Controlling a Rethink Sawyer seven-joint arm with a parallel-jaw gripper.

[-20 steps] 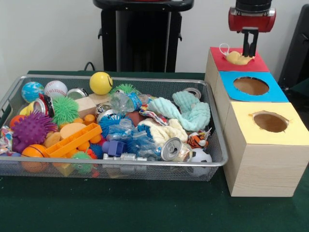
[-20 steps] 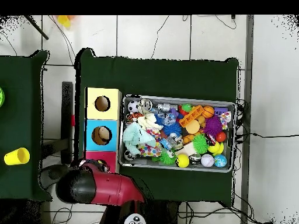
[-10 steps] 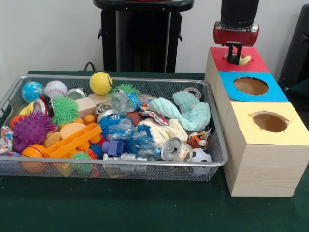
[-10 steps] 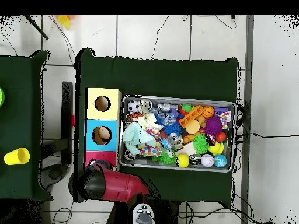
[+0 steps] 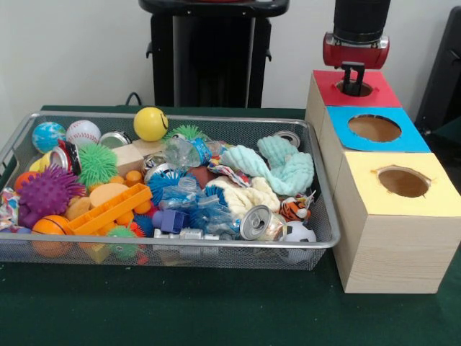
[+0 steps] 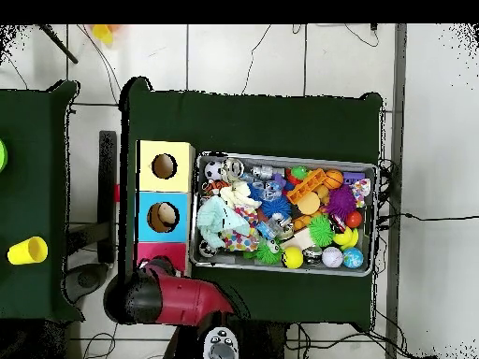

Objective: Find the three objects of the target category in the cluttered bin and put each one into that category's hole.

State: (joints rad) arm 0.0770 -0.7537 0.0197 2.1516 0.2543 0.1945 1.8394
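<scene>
soft, even indoor light (faint shadows, no glare)

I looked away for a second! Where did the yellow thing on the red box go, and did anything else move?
The yellowish object that lay on the red box a second ago is no longer visible; the gripper has come down to that box's hole, so the object seems to have dropped in. The bin and its toys stayed put.
</scene>
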